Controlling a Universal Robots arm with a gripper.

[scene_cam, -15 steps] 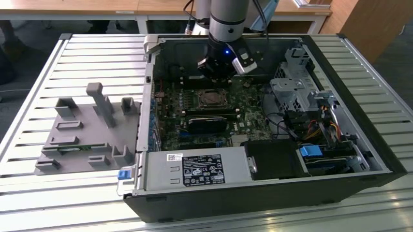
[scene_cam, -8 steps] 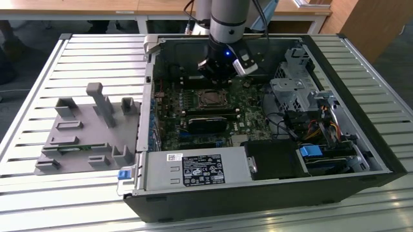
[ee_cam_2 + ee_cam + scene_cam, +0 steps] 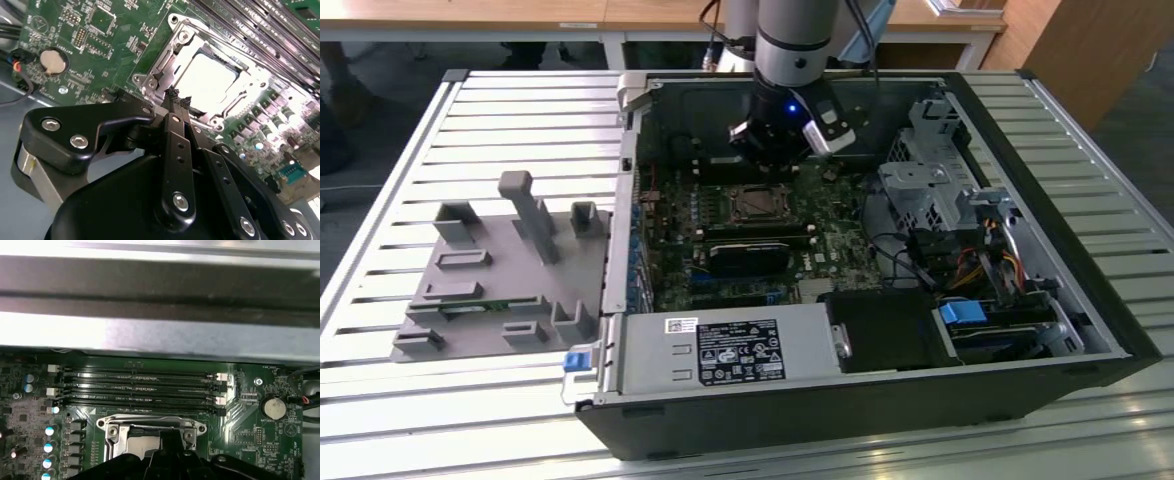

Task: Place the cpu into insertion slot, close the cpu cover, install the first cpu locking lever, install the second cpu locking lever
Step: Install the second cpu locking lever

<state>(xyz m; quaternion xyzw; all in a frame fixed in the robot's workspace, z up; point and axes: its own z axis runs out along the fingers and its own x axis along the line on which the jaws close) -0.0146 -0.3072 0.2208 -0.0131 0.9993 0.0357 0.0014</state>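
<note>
CPU seated in its socket, cover down, gripper closed just above it.

Pale silvery square cpu (image 3: pixel 209 80) lies in the dark metal-rimmed insertion slot (image 3: pixel 758 203) amid the green motherboard (image 3: pixel 107 42), inside the open black computer case (image 3: pixel 854 400). Thin square metal cpu cover (image 3: pixel 165 60) lies flat around it, chip showing through its window. Black gripper (image 3: pixel 176 97) has its fingertips pinched together, holding nothing, at the cover's edge. 4 long black memory slots (image 3: pixel 140 387) run beside the socket.
</note>
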